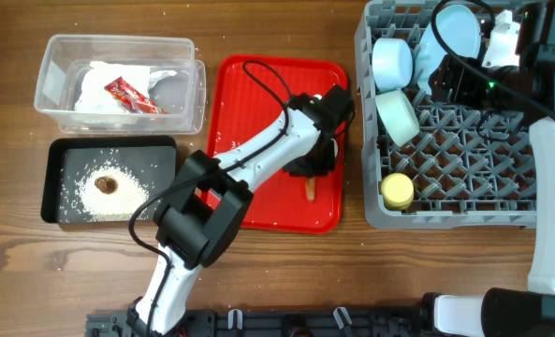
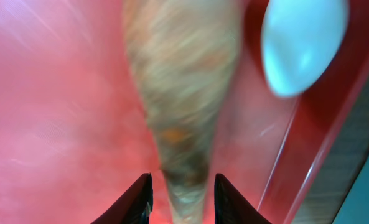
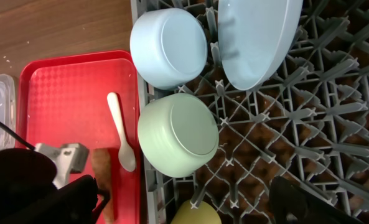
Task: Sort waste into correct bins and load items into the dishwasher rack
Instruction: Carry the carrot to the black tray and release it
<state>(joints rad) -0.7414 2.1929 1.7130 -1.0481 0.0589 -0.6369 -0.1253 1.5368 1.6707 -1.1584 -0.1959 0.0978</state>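
Observation:
The orange-brown sausage stick [image 2: 184, 112] lies on the red tray [image 1: 258, 201], its end showing below my left gripper [image 1: 313, 170] in the overhead view [image 1: 310, 191]. In the left wrist view the left gripper [image 2: 183, 199] is open, its fingers either side of the stick's near end with gaps on both sides. The white spoon [image 3: 121, 134] lies beside the stick. My right gripper [image 1: 450, 80] is open and empty above the grey rack [image 1: 464, 211], which holds two bowls [image 1: 392, 61] [image 1: 397, 114], the plate [image 1: 455, 28] and the yellow cup [image 1: 397, 190].
The clear tub [image 1: 48, 89] at back left holds the white napkin [image 1: 94, 89] and red wrapper [image 1: 132, 95]. The black tray [image 1: 52, 201] in front of it holds rice [image 1: 80, 187] and a brown lump [image 1: 107, 183]. The rack's wall stands right next to the red tray's right rim.

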